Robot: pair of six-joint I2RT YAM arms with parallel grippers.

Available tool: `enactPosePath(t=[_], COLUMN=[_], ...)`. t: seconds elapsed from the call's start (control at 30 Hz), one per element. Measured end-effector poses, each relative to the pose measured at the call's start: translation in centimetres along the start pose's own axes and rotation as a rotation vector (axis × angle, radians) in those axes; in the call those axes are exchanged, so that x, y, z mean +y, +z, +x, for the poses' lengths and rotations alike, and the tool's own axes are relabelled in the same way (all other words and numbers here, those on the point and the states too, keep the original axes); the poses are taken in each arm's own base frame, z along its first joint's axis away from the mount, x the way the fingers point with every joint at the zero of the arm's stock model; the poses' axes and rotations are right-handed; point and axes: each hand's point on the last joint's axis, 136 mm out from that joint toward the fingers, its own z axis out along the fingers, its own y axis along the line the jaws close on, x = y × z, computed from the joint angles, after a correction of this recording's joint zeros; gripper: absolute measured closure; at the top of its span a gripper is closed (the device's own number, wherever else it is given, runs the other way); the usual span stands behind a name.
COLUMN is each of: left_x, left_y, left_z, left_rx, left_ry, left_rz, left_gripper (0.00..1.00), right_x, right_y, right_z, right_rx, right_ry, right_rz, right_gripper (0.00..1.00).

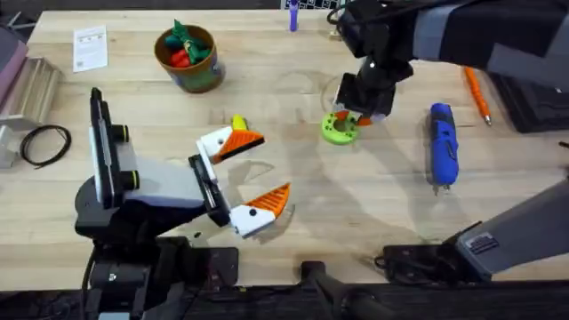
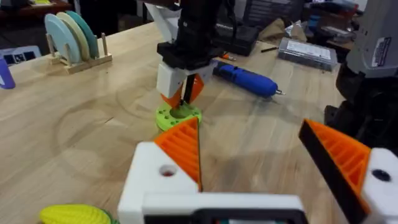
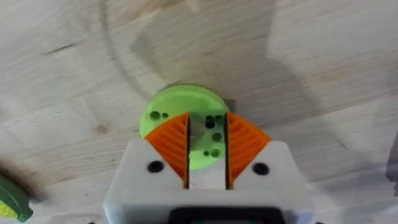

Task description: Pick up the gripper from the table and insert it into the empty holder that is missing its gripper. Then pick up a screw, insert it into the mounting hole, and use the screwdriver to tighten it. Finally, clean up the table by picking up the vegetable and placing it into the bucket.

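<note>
Right gripper [image 3: 207, 163] is poised straight over the green disc [image 1: 340, 130], fingers narrowed to a slim gap with nothing visibly between them. My read: it is fishing a screw out of the disc's holes.

Left gripper [image 1: 255, 173] sits left of the disc, spread wide and empty, both orange pads on. It looks parked as the fixture awaiting the screw.

Screwdriver [image 1: 443, 145] lies on the counter [image 1: 373, 213] right of the disc. Corn [image 1: 238, 123] lies left of it, beside the left gripper's far finger. Bucket [image 1: 188, 59] stands far left, holding red and green toys.
</note>
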Motion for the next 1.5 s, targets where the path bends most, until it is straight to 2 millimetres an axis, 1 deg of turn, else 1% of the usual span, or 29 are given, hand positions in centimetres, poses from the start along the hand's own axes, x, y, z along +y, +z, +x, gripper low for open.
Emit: enactPosePath(t=[0.23, 0.33, 0.4, 0.53, 0.7, 0.73, 1.2, 1.27, 1.33, 1.4, 1.5], left_x=[0.0, 0.0, 0.0, 0.0, 0.0, 0.0, 0.0, 0.0, 0.0, 0.0, 0.0], left_y=[0.0, 0.0, 0.0, 0.0, 0.0, 0.0, 0.0, 0.0, 0.0, 0.0, 0.0], left_z=[0.0, 0.0, 0.0, 0.0, 0.0, 0.0, 0.0, 0.0, 0.0, 0.0, 0.0], left_rx=[0.000, 0.000, 0.000, 0.000, 0.000, 0.000, 0.000, 0.000, 0.000, 0.000, 0.000], left_ry=[0.000, 0.000, 0.000, 0.000, 0.000, 0.000, 0.000, 0.000, 0.000, 0.000, 0.000], left_rz=[0.000, 0.000, 0.000, 0.000, 0.000, 0.000, 0.000, 0.000, 0.000, 0.000, 0.000], left_gripper=[0.015, 0.015, 0.016, 0.015, 0.015, 0.015, 0.016, 0.015, 0.015, 0.015, 0.015], right_x=[0.1, 0.1, 0.2, 0.3, 0.3, 0.3, 0.3, 0.2, -0.2, -0.5, -0.4], right_y=[0.0, 0.0, 0.0, 0.0, 0.0, 0.0, -0.1, -0.4, -1.4, -2.9, -5.7], right_z=[-0.1, -0.2, -0.3, -0.4, -0.4, -0.4, -0.4, -0.5, -0.4, -0.3, -0.8], right_rx=[-0.006, -0.009, -0.012, -0.017, -0.018, -0.018, -0.019, -0.027, -0.038, -0.052, -0.092], right_ry=[0.000, 0.000, 0.001, 0.001, -0.003, -0.003, -0.034, -0.040, -0.053, -0.067, -0.118], right_rz=[-0.003, -0.003, -0.007, -0.012, -0.012, -0.012, -0.012, -0.013, -0.012, -0.018, -0.051], right_gripper=[0.767, 0.782, 0.818, 0.856, 0.980, 0.992, 0.995, 0.995, 0.995, 0.995, 0.995])
